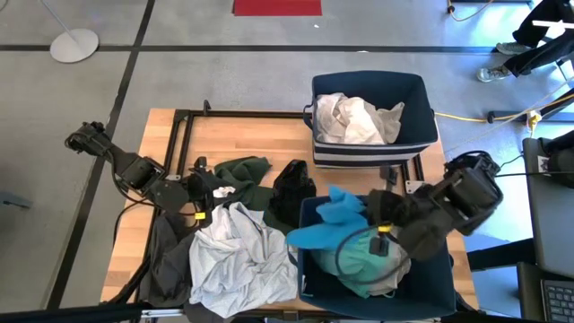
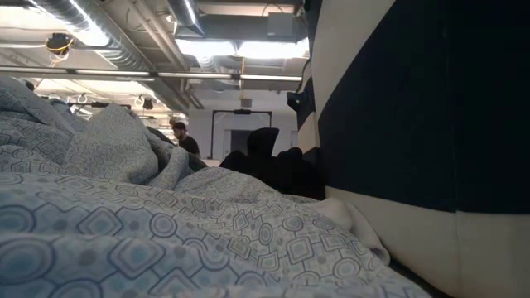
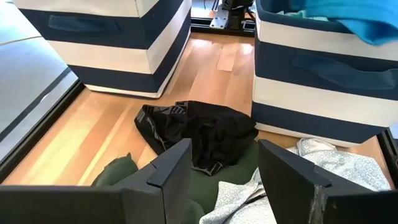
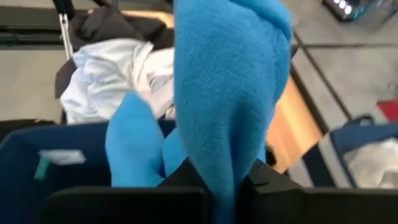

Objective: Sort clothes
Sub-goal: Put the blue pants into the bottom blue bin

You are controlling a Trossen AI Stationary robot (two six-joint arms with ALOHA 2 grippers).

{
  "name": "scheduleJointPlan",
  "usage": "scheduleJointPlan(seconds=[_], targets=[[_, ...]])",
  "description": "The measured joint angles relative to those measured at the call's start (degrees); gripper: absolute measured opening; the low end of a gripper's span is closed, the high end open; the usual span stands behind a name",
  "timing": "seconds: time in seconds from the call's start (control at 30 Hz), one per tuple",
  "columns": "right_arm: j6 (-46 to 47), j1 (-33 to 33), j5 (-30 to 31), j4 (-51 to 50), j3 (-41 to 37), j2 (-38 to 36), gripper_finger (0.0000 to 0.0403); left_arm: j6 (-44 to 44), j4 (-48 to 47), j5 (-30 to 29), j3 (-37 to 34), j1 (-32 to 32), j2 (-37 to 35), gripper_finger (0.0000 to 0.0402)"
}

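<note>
My right gripper hangs over the near navy bin, shut on a bright blue garment. A turquoise garment lies inside that bin. On the table lie a light grey patterned garment, a dark green one, a black one and a charcoal one. My left gripper stands open above the green and black garments, with nothing between its fingers. White clothes fill the far bin. My right gripper pinches a bunched fold of the blue garment between its two fingers, coming from the table's right side and slanting down. The cloth spreads away from the fingers, and its far part droops over the near bin's left wall.
The two striped navy bins stand at the right, one far and one near. A black metal frame runs along the table's left and far sides. In the low view the grey cloth and a bin wall fill the front; a person stands far behind.
</note>
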Motion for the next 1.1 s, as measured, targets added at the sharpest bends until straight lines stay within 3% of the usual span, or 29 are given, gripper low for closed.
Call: scheduleJointPlan(seconds=[0.63,0.83,1.1], targets=[[24.89,11.25,-1.13,-0.84,-19.47,0.17,0.0024,-1.3,-0.14,0.0,0.0,-0.17,0.0,0.0173],[29.63,11.69,-1.87,-0.82,-27.84,0.17,0.0024,-1.32,-0.16,0.0,0.0,-0.17,0.0,0.0173],[29.39,10.08,-2.85,3.9,-38.79,0.2,0.0024,-1.36,-0.18,0.0,0.0,-0.17,0.02,0.0173]])
